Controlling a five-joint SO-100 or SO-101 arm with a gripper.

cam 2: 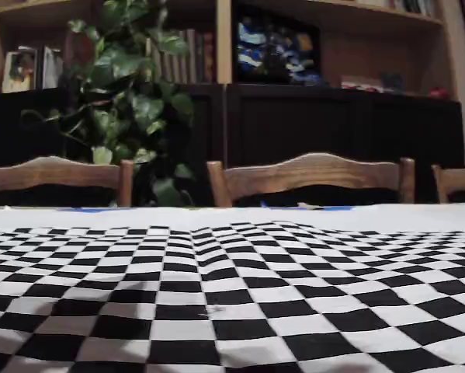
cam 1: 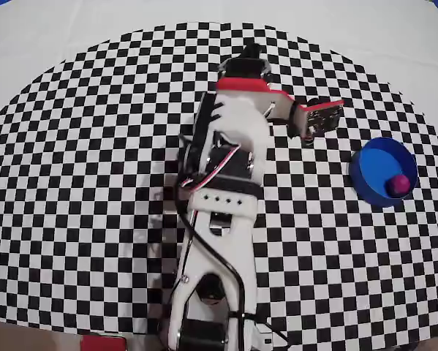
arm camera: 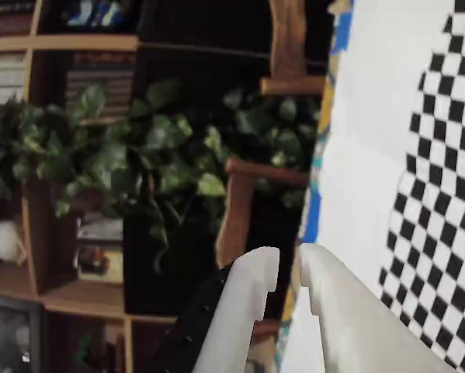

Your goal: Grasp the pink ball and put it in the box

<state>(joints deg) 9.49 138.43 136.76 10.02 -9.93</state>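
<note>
In the overhead view the pink ball (cam 1: 400, 183) lies inside the blue box (cam 1: 370, 159) at the right of the checkered cloth, against its right wall. The white arm is stretched out over the middle of the cloth, and my gripper (cam 1: 251, 51) points to the far edge, well left of the box. In the wrist view my gripper (arm camera: 289, 260) aims past the table edge at shelves and a plant. Its white fingers (arm camera: 248, 311) stand together with only a thin slit and nothing between them. Ball, box and arm are out of the fixed view.
The checkered cloth (cam 1: 94, 183) covers the table, with plain white cloth (cam 1: 43, 44) around it. The wrist camera mount (cam 1: 317, 117) sticks out to the right of the arm. Wooden chairs (cam 2: 310, 179), a leafy plant (cam 2: 131, 101) and bookshelves stand beyond the far edge.
</note>
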